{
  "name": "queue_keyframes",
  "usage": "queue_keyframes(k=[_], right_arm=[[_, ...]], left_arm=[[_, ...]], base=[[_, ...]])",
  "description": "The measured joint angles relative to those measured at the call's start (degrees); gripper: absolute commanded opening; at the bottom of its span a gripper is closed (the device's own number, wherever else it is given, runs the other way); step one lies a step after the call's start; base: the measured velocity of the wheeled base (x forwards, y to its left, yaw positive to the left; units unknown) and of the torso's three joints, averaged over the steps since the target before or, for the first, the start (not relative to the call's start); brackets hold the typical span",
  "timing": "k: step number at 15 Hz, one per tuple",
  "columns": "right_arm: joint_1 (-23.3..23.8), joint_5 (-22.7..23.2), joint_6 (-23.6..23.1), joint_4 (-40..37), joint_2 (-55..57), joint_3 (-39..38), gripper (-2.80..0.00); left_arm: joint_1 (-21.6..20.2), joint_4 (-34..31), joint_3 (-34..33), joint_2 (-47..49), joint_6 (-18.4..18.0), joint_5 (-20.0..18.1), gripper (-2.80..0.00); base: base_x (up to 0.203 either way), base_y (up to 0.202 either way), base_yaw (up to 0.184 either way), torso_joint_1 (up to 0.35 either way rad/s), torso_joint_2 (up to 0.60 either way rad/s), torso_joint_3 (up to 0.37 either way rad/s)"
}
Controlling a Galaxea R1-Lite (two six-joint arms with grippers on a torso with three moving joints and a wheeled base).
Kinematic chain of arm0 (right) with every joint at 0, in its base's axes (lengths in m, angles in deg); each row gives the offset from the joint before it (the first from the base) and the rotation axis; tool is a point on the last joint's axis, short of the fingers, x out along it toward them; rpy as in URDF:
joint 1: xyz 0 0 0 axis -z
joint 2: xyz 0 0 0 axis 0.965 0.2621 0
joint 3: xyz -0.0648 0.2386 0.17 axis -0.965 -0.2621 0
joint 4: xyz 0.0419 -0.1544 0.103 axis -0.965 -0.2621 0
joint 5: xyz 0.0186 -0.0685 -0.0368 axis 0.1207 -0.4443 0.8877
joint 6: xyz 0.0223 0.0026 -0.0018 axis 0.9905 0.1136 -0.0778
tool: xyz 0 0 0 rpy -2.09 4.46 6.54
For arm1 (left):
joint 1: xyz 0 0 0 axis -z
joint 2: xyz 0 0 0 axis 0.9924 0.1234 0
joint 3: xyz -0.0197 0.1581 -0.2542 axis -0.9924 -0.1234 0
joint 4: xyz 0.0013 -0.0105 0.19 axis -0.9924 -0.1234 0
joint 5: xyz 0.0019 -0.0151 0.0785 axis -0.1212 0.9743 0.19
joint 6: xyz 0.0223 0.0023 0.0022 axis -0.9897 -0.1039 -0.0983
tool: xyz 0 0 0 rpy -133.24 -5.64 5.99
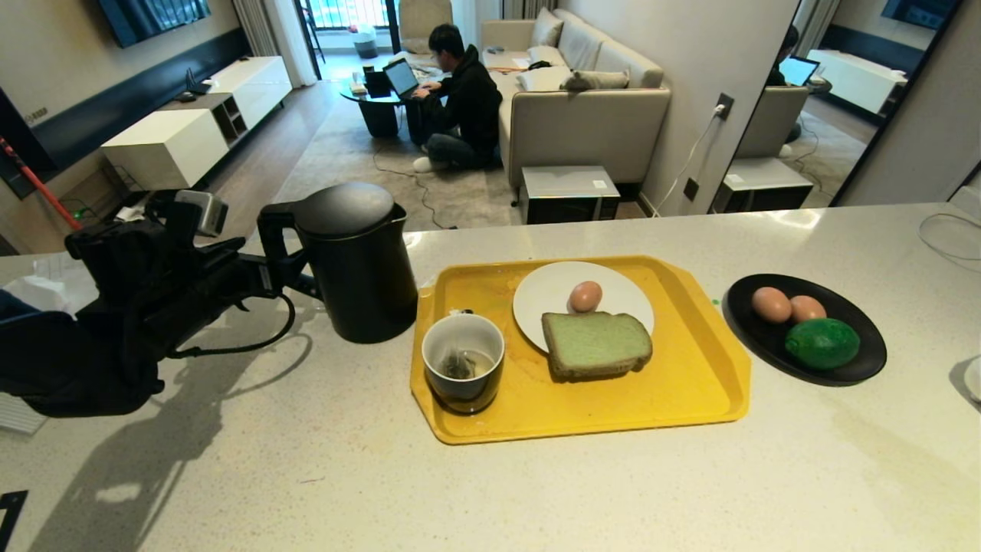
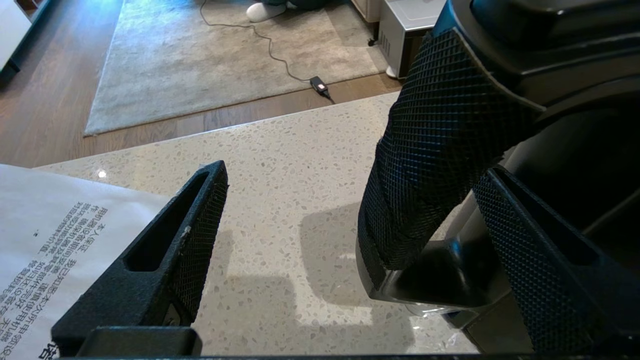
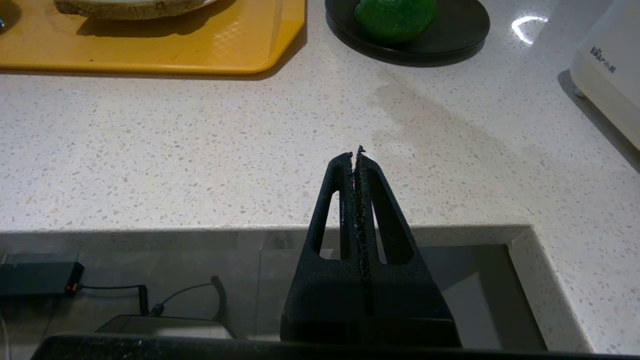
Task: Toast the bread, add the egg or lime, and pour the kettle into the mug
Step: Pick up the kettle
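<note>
The black kettle (image 1: 356, 261) stands on the counter left of the yellow tray (image 1: 713, 337). My left gripper (image 1: 287, 276) is open around its loop handle (image 2: 440, 150). The handle sits between the fingers (image 2: 165, 260), close to one and well apart from the other. On the tray, the mug (image 1: 463, 372) holds a tea bag. The green bread (image 1: 596, 343) and one egg (image 1: 585, 296) lie on a white plate (image 1: 544, 295). The lime (image 1: 822, 343) shares a black plate (image 1: 866, 368) with two more eggs. My right gripper (image 3: 356, 152) is shut and empty at the counter's near edge.
A printed paper (image 2: 45, 235) lies on the counter left of the kettle. A white appliance (image 3: 610, 70) stands at the counter's right end. A person sits on the floor by a sofa (image 1: 582, 115) beyond the counter.
</note>
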Motion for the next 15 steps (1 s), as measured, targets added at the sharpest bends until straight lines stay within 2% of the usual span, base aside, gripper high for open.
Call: queue_keyframes(k=[15], right_arm=[[0.0, -0.02, 0.01, 0.01, 0.0, 0.0, -2.8]], left_arm=[[-0.01, 0.01, 6.23, 3.37, -0.01, 0.79, 0.0]], base=[[0.0, 0.0, 0.0, 0.0, 0.0, 0.0]])
